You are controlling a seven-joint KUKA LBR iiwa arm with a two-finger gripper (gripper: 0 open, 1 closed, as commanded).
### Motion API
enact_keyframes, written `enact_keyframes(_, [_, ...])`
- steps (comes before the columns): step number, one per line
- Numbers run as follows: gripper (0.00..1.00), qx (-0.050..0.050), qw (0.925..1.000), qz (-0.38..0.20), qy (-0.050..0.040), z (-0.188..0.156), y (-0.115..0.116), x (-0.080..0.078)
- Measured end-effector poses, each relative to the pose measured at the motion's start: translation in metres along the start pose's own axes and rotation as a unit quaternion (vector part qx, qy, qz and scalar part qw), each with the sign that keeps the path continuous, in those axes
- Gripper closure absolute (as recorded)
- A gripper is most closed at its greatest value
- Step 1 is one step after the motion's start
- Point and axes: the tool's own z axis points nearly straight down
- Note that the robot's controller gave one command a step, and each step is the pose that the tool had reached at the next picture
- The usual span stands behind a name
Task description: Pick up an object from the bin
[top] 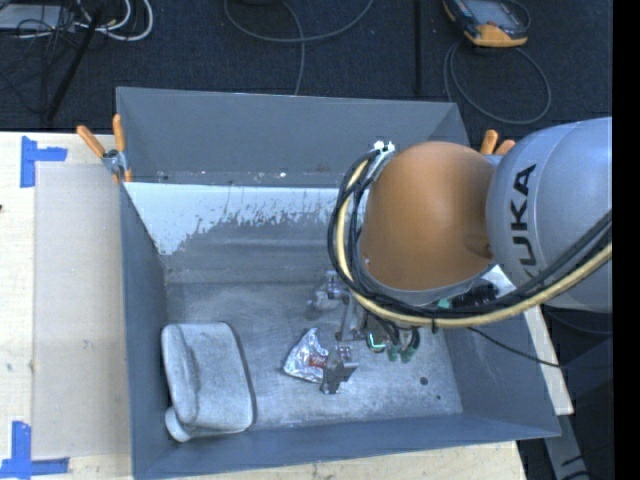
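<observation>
Wrapper [308, 356]: crumpled silver foil with a red patch, on the bin [230, 303] floor, near the middle and toward the front wall.

Camera view: my gripper [336, 370] stands low at the wrapper's right edge, apparently touching it. The orange cover [425, 213] hides most of it, so I cannot tell whether it is wide or narrow. A grey pack [205, 376] lies well apart at front left.

Procedure, as I judge it: centre over the foil's bulk, descend to the floor, close gently, lift straight. Thin foil may slip.
</observation>
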Motion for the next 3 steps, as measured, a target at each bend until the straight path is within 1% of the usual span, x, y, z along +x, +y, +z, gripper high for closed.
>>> enact_keyframes(1, [0.0,0.0,0.998,-0.063,-0.0059,0.157,-0.034,-0.022])
enact_keyframes(2, [1.0,-0.001,0.9981,-0.061,-0.0091,0.152,-0.033,-0.024])
enact_keyframes(3, [1.0,0.0,0.9809,-0.194,-0.0083,-0.045,-0.01,-0.017])
